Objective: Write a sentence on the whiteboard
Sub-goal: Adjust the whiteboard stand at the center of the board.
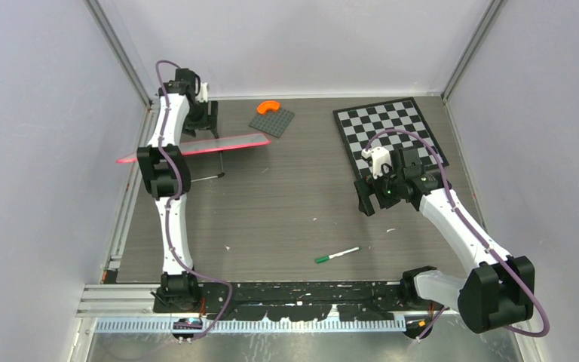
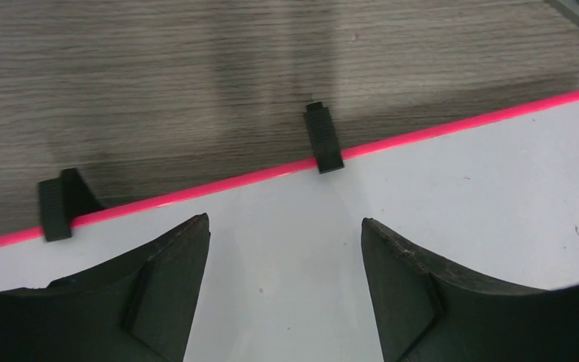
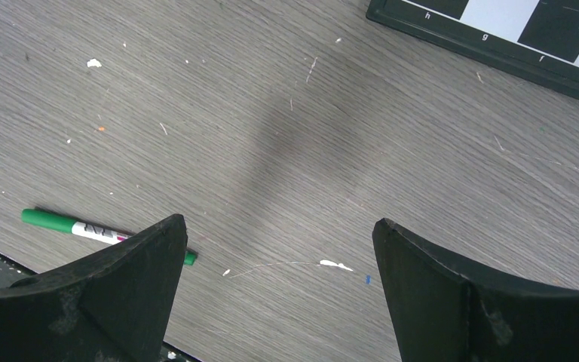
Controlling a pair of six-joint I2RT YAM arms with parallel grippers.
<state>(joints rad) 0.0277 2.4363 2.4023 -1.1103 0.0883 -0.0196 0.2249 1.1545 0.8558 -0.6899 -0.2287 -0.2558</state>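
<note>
The whiteboard (image 1: 226, 142) sits at the far left of the table (image 1: 286, 204), the chessboard (image 1: 388, 128) at the far right. Between them, farther back, lies a small plate (image 1: 273, 121). A marker (image 1: 337, 255) lies near centre.

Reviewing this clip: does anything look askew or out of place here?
Yes. The whiteboard at the far left is not lying flat: the top view shows it nearly edge-on, tilted, its left end poking past the table edge. The green marker lies loose near the front, held by neither arm.

Bright, even overhead light; soft diffuse shadows; frames sharp.
</note>
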